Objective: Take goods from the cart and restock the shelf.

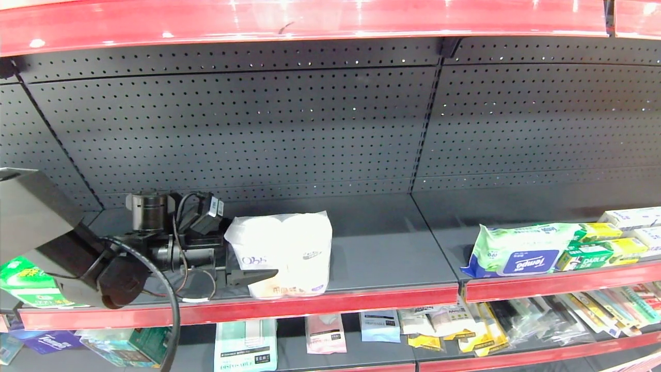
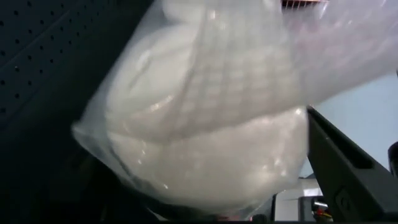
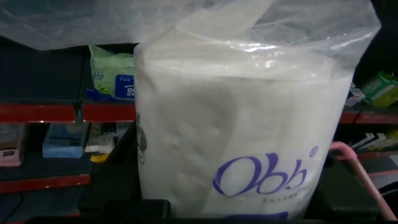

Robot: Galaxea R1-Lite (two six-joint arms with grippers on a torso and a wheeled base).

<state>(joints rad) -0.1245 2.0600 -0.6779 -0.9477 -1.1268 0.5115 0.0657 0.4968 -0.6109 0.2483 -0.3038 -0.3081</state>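
Dark shelf (image 1: 382, 248) | left gripper (image 1: 252, 266) level, wrist horizontal, open at paper-roll pack (image 1: 292, 245)

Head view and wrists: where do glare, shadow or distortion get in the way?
Head view: bright glare streaks on the red upper shelf edge, and shelf lines bow. Left wrist view: highlights on the roll pack's wrap, dark around it. Right wrist view: sheen on the held pack.

We make out large blue lettering on the wrap of the paper-roll pack (image 3: 249, 124) held in the right gripper (image 3: 230, 208), similar blue lettering low on the second pack (image 1: 284, 253) at the left gripper (image 1: 255, 268), and a dark-blue label on the wipes pack (image 1: 521, 253) well to that gripper's right.
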